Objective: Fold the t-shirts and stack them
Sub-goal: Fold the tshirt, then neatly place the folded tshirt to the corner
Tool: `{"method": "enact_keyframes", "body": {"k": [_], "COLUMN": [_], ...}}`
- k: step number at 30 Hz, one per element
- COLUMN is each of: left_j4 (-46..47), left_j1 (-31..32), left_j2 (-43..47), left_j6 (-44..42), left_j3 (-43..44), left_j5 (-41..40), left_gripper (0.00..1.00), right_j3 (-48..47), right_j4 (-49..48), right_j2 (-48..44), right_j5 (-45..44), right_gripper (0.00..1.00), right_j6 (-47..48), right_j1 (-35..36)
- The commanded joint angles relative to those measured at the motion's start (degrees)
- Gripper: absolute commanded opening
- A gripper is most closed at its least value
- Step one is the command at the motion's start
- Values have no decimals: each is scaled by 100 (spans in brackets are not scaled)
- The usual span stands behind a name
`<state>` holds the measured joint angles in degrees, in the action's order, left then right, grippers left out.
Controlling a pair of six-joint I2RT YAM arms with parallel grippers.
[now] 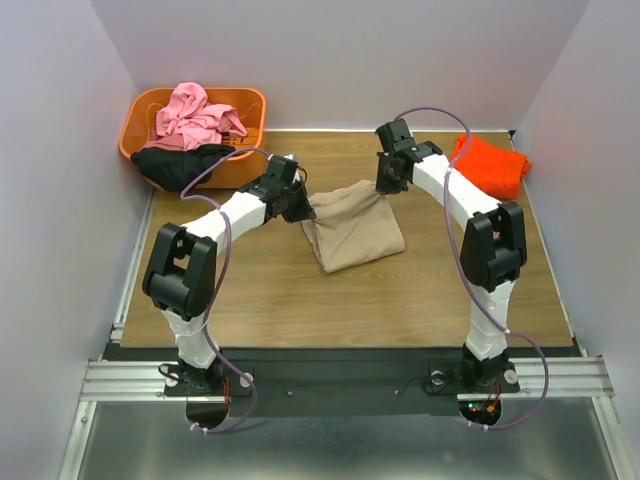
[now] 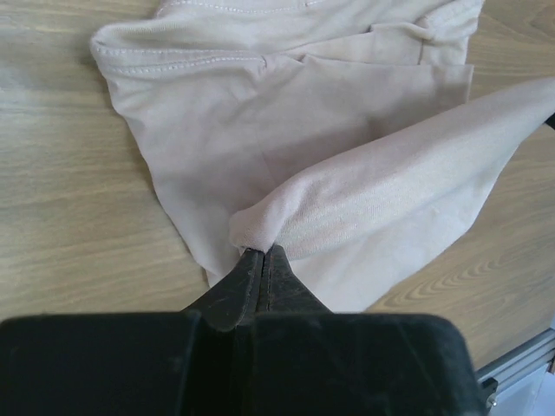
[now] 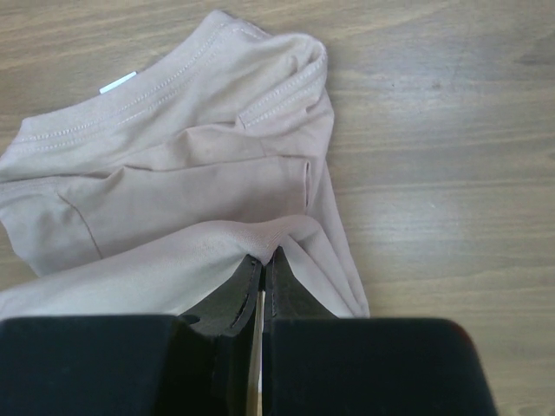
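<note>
An orange basket (image 1: 138, 125) sat at the far left corner of the bench (image 1: 300, 300). A crumpled pink t-shirt (image 1: 192, 115) was heaped inside it, and a black t-shirt (image 1: 180, 165) hung over its near rim towards the wood.

The tan t-shirt (image 1: 355, 235) lay partly folded around the middle of the bench, between the two arms. The left end effector (image 2: 263, 256) was clamped together on a fold of the tan cloth at the shirt's left side, with the fabric bunched up at the fingertips and lifted off the layer beneath. The right end effector (image 3: 263, 260) was pinched shut on another raised fold at the far right of the same shirt. In the right wrist view the stitched collar and a small white tag (image 3: 117, 83) showed at the far side of the shirt.

The orange-red t-shirt (image 1: 492, 165) lay folded near the far right corner, close to the bench's right edge and apart from the tan one. Bare wood stretched between the tan shirt and the arm bases, and a wider strip ran along each side of it.

The bench was light wood-grain board. Plain pale walls (image 1: 60, 150) enclosed it on the left, back and right, and a metal rail (image 1: 340, 378) carrying the arm bases ran along the near edge.
</note>
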<state>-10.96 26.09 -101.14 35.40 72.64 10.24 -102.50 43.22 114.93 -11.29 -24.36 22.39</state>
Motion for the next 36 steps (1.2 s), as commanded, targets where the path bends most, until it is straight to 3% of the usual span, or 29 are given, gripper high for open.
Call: {"method": "enact_keyframes", "body": {"k": [1,8,9,10,11,12,13,14,19,23,31,36], "left_j4": [-64,-99,-134,-221,-274,-336,-450,-486,-530,-530,-73,77], "left_j1": [-130,-367,-385,-411,-429,-429,-429,-438,-420,-333,-113,-121], "left_j2": [-133,-863,-924,-986,-1091,-1144,-1188,-1267,-1382,-1338,-697,-529], "left_j6": [-270,-367,-367,-358,-402,-428,-472,-525,-648,-762,-762,-815], "left_j3": [443,1339,1697,1909,2129,2366,2838,3235,3687,3293,1457,971], "left_j5": [83,75,5,-213,-320,-417,-557,-584,-375,-110,-145,-119], "left_gripper": [0,2,14,33,63,73,86,90,93,93,93,93], "right_j3": [-499,-1149,-1341,-1465,-1562,-1658,-1833,-1957,-1880,-1256,878,1548], "right_j4": [-218,-218,-218,-218,-218,-218,-218,-218,-244,-323,-1217,-1615], "right_j2": [178,802,863,977,1004,1022,1022,979,785,382,-567,-753], "right_j5": [-40,-49,-58,-40,3,21,4,-83,21,661,3086,4561], "right_gripper": [1,0,2,9,19,42,53,62,70,73,77,80], "right_j6": [133,72,-15,-60,-104,-139,-174,-174,-95,1,536,1073], "right_j1": [-112,-270,-305,-384,-437,-472,-534,-595,-823,-1131,-1808,-1993]}}
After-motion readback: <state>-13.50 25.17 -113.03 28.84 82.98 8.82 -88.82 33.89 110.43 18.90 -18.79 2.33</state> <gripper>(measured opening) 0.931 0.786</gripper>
